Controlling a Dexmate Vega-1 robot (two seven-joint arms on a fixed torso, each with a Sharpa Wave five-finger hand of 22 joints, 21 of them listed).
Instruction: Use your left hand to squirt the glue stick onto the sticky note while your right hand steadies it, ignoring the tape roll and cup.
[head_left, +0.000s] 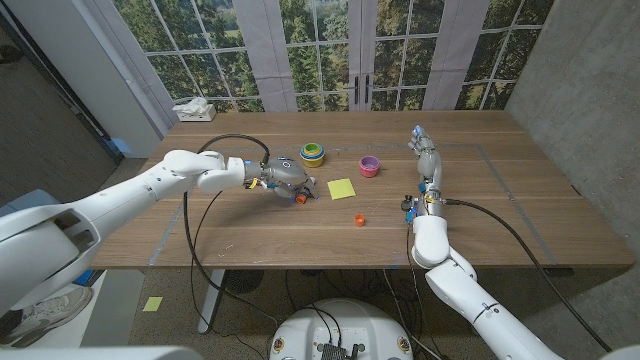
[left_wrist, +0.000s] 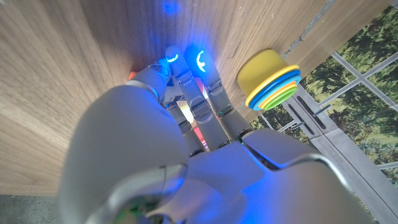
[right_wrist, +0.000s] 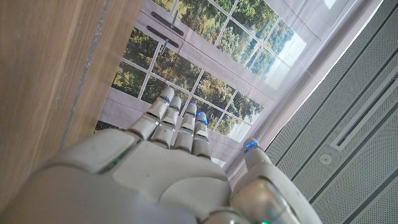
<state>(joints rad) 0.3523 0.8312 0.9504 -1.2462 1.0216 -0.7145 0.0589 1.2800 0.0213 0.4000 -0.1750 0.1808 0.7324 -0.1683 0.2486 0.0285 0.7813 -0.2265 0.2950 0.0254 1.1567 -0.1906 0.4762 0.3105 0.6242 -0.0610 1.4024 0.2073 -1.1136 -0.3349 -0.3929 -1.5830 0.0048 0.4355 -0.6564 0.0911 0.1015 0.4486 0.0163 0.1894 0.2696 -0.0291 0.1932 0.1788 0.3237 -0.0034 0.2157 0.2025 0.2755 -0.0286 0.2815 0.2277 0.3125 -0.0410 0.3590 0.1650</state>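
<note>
A yellow sticky note (head_left: 341, 188) lies flat near the table's middle. My left hand (head_left: 283, 178) is just left of the note, fingers curled around the glue stick (head_left: 300, 197), whose orange end pokes out toward the table's front edge. In the left wrist view the fingers (left_wrist: 186, 93) wrap a red and white body (left_wrist: 198, 133), mostly hidden. A small orange cap (head_left: 359, 220) lies loose in front of the note. My right hand (head_left: 425, 152) is well right of the note with fingers stretched out and apart, holding nothing; its fingers (right_wrist: 177, 121) point toward the window.
A stack of coloured cups (head_left: 313, 153) (left_wrist: 271, 78) stands behind my left hand. A purple tape roll (head_left: 370, 166) sits behind and right of the note. A tissue box (head_left: 193, 110) is at the table's back left corner. A black cable loops off my left arm.
</note>
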